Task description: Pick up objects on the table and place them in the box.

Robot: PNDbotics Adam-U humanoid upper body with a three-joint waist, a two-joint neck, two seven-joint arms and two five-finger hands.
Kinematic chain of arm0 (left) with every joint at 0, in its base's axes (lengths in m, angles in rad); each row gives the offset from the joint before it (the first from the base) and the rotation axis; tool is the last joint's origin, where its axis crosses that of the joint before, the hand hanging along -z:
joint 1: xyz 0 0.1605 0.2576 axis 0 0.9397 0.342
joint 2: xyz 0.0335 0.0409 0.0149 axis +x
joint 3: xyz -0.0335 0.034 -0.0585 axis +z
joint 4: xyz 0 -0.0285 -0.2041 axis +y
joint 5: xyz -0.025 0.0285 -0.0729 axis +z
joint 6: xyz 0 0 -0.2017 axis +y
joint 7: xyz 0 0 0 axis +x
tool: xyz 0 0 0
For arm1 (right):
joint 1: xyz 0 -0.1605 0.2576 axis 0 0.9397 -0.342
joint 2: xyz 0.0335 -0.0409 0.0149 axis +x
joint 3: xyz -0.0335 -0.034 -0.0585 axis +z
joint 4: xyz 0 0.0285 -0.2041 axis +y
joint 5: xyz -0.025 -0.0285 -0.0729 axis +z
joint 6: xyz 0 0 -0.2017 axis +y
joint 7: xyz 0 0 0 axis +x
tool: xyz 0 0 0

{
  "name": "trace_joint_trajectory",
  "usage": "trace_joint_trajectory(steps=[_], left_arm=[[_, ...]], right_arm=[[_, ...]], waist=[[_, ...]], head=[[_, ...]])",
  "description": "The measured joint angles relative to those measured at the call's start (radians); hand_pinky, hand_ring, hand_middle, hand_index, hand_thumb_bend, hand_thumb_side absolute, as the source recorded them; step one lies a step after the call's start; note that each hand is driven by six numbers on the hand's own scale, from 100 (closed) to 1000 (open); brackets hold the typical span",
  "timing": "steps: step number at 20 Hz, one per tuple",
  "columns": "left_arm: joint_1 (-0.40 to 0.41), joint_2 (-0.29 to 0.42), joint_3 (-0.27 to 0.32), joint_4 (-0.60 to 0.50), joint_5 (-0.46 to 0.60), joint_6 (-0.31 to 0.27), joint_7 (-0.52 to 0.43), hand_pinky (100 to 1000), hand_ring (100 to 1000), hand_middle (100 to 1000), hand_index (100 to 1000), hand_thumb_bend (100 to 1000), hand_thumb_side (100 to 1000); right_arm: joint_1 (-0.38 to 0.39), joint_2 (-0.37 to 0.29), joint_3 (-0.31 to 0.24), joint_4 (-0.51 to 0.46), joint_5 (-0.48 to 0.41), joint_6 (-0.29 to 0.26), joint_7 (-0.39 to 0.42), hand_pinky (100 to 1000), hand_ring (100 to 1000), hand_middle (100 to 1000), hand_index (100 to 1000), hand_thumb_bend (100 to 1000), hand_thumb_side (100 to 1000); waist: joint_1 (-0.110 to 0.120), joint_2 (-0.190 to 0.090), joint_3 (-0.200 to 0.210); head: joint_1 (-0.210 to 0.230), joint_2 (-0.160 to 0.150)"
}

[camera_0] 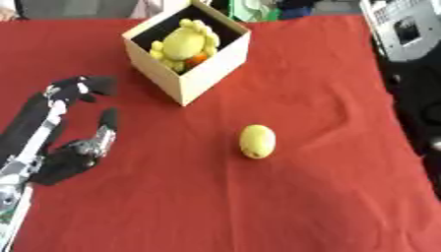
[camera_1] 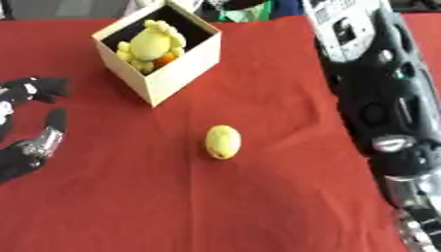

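Lemon [camera_0: 258, 141] lies alone on red tablecloth [camera_0: 327, 197], near centre, well apart from both arms. Open cardboard box [camera_0: 211, 66] stands far left of lemon, holding yellow plush toy [camera_0: 182, 43] and something orange. Left hand [camera_0: 76, 123] at left edge, fingers spread, empty. Right arm [camera_1: 388, 113] along right edge; its hand not visible.

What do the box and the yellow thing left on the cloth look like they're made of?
The box looks like plain cardboard: tan, matte, thin flat walls with sharp edges. The lemon-shaped object looks smooth and slightly glossy, yellow with a dark mark near its bottom; real fruit or plastic, I can't tell. The cloth looks like red fabric: soft creases show.
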State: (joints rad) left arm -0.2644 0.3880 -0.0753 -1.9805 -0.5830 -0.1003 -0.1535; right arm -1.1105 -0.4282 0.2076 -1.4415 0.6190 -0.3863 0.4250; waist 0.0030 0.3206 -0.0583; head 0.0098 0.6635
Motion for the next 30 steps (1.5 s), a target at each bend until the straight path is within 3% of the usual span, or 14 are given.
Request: trace_joint_trajectory(steps=[3, 4, 12, 22, 30], left_arm=[[0.002, 0.000, 0.001, 0.000, -0.002, 0.001, 0.000, 707, 757, 672, 864, 100, 747], [0.003, 0.000, 0.002, 0.000, -0.004, 0.001, 0.000, 707, 757, 673, 864, 100, 749], [0.008, 0.000, 0.005, 0.000, -0.018, 0.006, -0.005, 706, 757, 674, 863, 100, 748], [0.007, 0.000, 0.005, 0.000, -0.024, 0.009, -0.010, 705, 756, 674, 862, 100, 746], [0.001, 0.000, 0.004, 0.000, -0.025, 0.010, -0.017, 704, 755, 673, 860, 100, 748]], right_arm=[[0.072, -0.066, 0.023, -0.059, -0.045, -0.013, 0.016, 828, 933, 762, 885, 100, 257], [0.099, -0.085, 0.028, -0.077, -0.057, -0.017, 0.026, 827, 930, 758, 877, 100, 198], [0.242, -0.168, 0.032, -0.189, -0.097, -0.035, 0.108, 840, 937, 780, 878, 100, 224], [0.293, -0.193, 0.053, -0.242, -0.076, -0.123, 0.181, 864, 935, 756, 835, 100, 261], [0.347, -0.164, 0.069, -0.257, -0.060, -0.103, 0.226, 856, 931, 739, 822, 100, 267]], waist=[[0.000, 0.000, -0.006], [0.000, 0.000, -0.008], [0.001, 0.000, -0.015], [0.000, 0.001, -0.017], [0.001, 0.007, -0.023]], head=[[0.006, 0.003], [0.007, 0.003], [0.009, 0.002], [0.009, -0.002], [0.005, -0.008]])
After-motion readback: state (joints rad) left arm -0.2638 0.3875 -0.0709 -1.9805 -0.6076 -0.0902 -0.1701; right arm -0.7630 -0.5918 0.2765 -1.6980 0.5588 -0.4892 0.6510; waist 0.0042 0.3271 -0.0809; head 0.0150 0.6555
